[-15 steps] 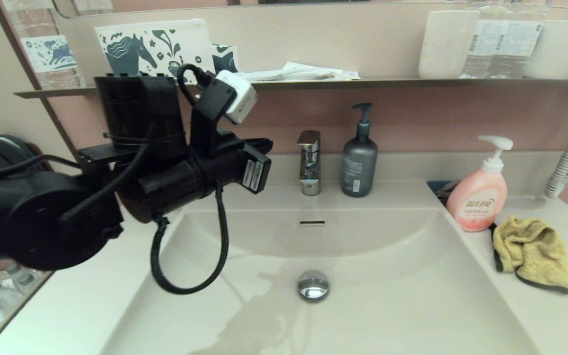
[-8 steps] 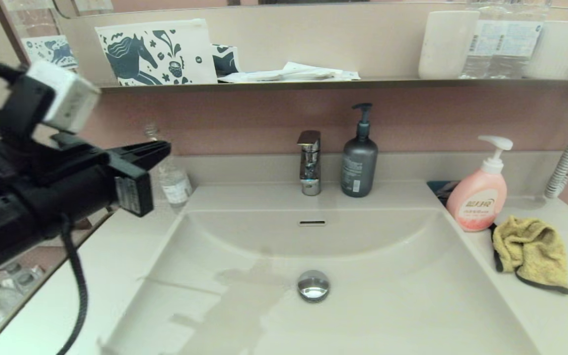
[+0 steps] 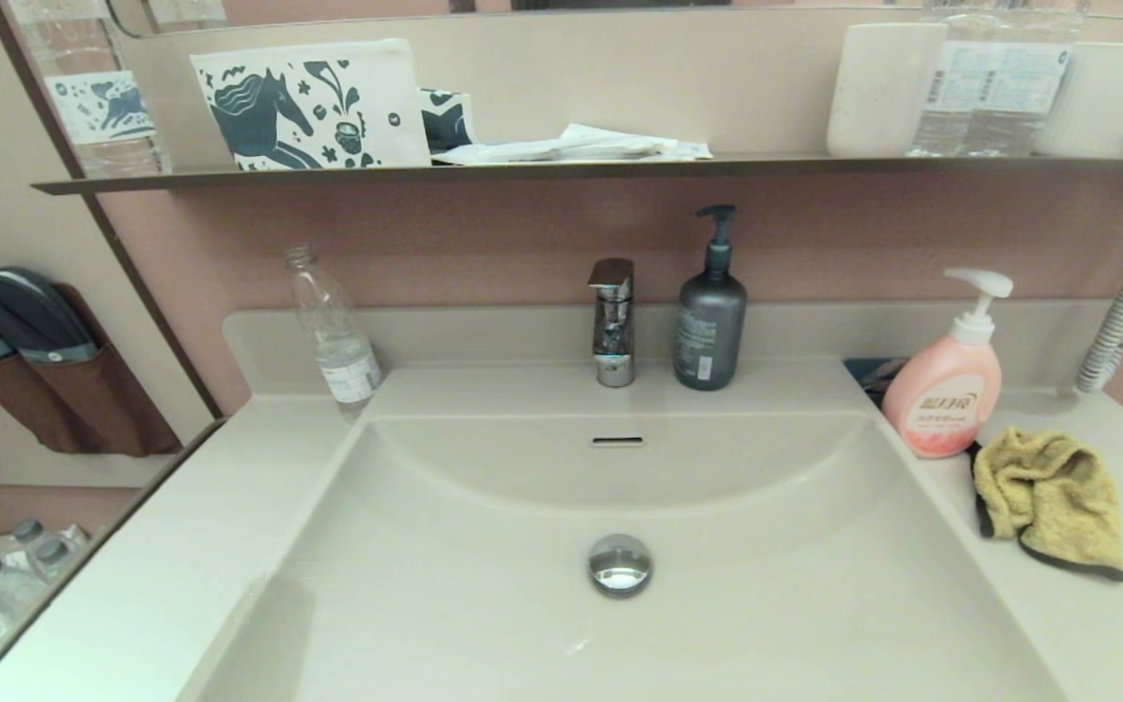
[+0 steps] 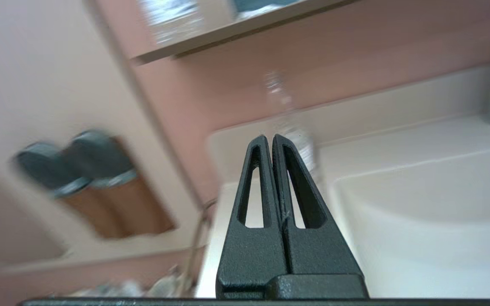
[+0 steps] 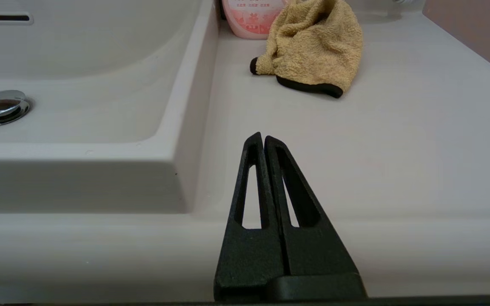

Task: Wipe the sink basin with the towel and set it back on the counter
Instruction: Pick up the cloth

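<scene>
1. Jaws of both grippers were clenched flat together, nothing between them: left gripper [image 4: 273, 138] hung off the left side of the basin, aimed toward a clear plastic bottle [image 3: 331, 330]; right gripper [image 5: 263, 138] sat low at the front edge of the tabletop [image 5: 398, 140], right of the basin, touching nothing visible.
2. Neither arm showed in the head view.
3. Towel [image 3: 1051, 497] lay crumpled on the tabletop right of the sink basin [image 3: 737, 546], just beside the pink soap bottle [image 3: 945, 395], well ahead of the right gripper in its wrist view [image 5: 313, 46].
4. Step judged: either before pickup or finished; the basin showed no clear sign of wiping.
5. If not started, the next move called for the right jaws to part, advance over the towel, pinch a raised fold and avoid nudging the soap bottle.
</scene>
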